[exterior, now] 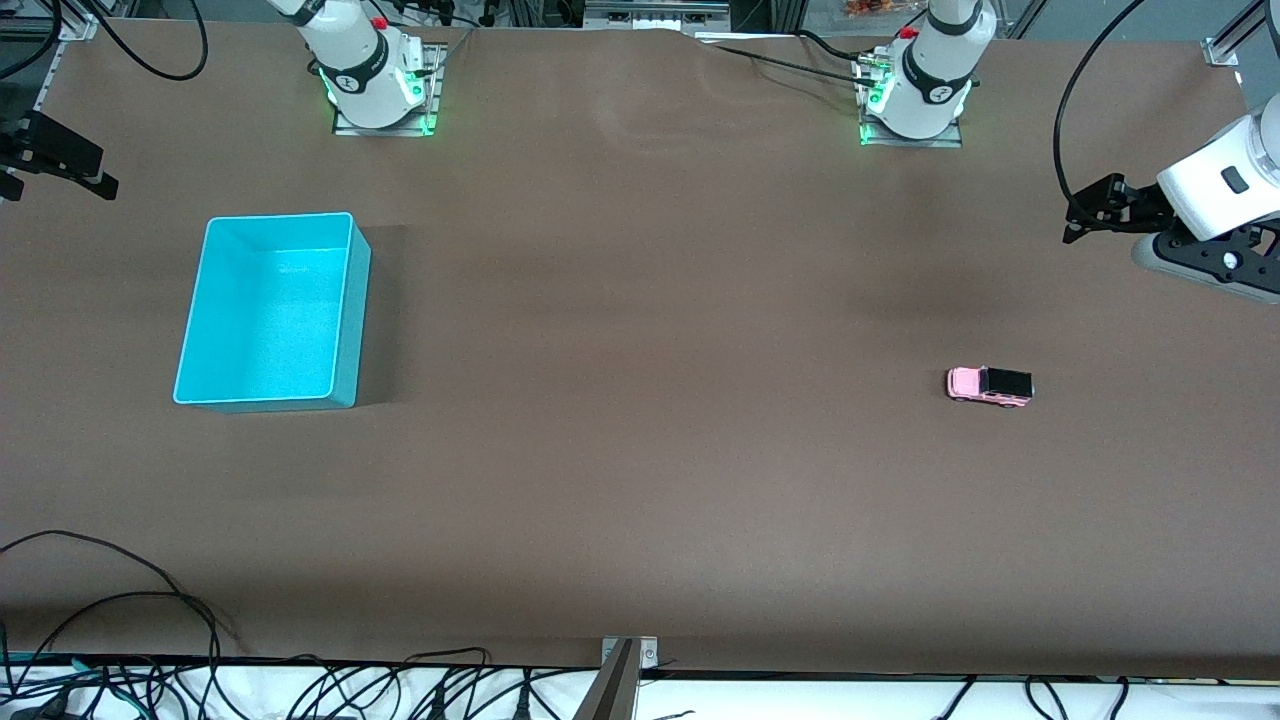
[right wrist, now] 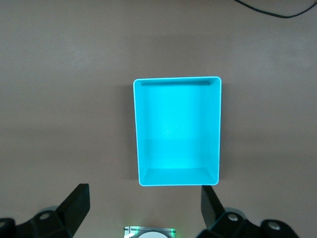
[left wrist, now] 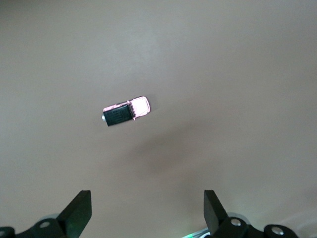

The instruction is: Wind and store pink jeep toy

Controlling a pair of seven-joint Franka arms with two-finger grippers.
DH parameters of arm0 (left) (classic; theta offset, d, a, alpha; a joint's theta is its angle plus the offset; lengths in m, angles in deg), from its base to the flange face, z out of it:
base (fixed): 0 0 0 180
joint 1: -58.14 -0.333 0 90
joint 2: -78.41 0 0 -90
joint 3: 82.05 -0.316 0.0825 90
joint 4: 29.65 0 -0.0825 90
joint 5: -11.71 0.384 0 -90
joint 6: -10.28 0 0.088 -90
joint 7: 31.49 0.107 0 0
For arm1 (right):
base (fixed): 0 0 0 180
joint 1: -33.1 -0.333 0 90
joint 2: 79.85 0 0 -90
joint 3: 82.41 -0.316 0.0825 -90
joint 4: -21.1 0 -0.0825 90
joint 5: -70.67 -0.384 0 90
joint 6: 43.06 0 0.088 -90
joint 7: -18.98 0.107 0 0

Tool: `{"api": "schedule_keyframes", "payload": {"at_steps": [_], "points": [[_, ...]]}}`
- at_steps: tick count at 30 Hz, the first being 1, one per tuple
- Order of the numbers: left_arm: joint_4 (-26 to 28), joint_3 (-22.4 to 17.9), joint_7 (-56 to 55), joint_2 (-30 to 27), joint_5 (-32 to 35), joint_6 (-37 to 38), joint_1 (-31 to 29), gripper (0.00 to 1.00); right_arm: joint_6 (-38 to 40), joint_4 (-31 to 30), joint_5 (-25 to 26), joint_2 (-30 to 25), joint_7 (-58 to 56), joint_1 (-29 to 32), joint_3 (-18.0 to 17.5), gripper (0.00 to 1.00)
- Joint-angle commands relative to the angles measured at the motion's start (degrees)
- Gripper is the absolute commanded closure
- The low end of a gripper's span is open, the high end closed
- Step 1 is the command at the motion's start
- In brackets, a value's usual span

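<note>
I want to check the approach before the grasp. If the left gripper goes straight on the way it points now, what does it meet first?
Probably the bare table. The left gripper is open, and the jeep lies slightly off its line, so it would likely miss it, though depth is unclear.

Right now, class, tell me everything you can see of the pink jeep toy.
The pink jeep toy is a tiny boxy car, pink with a black roof and small dark wheels, seemingly plastic. It stands upright on its wheels on the bare brown table, toward the left arm's end, lying lengthwise along the table. Nothing touches it but the tabletop. It is outside the turquoise bin, which stands toward the right arm's end.
</note>
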Motion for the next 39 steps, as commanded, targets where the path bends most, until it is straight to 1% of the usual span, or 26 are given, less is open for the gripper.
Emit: {"api": "schedule_keyframes", "payload": {"at_steps": [1, 6, 11, 16, 23, 30, 39], "points": [[-3.23, -0.35, 10.73, 3.86, 2.42, 0.36, -0.55, 0.00, 0.80, 0.79, 0.87, 0.11, -0.26, -0.25, 0.02, 0.00], [-2.00, -0.17, 20.47, 5.35, 4.97, -5.09, -1.87, 0.00, 0.89, 0.79, 0.87, 0.11, -0.26, -0.25, 0.02, 0.00], [-1.74, -0.17, 30.32, 7.11, 4.88, -7.55, -3.62, 0.00, 0.89, 0.79, 0.87, 0.11, -0.26, -0.25, 0.02, 0.00], [0.19, -0.17, 39.37, 8.69, 4.62, -10.53, -4.33, 0.00, 0.89, 0.79, 0.87, 0.11, -0.26, -0.25, 0.02, 0.00], [5.99, -0.17, 50.71, 9.22, 4.62, -16.42, -4.68, 0.00, 0.89, 0.79, 0.87, 0.11, -0.26, -0.25, 0.11, 0.00], [13.37, -0.17, 60.56, 9.13, 4.71, -26.09, -5.73, 0.00, 0.89, 0.79, 0.87, 0.11, -0.34, -0.25, 0.11, 0.00], [23.04, -0.08, 67.51, 8.78, 4.71, -39.18, -6.00, 0.00, 1.33, 0.79, 0.96, 0.02, -0.26, -0.25, 0.11, 0.00]]}}
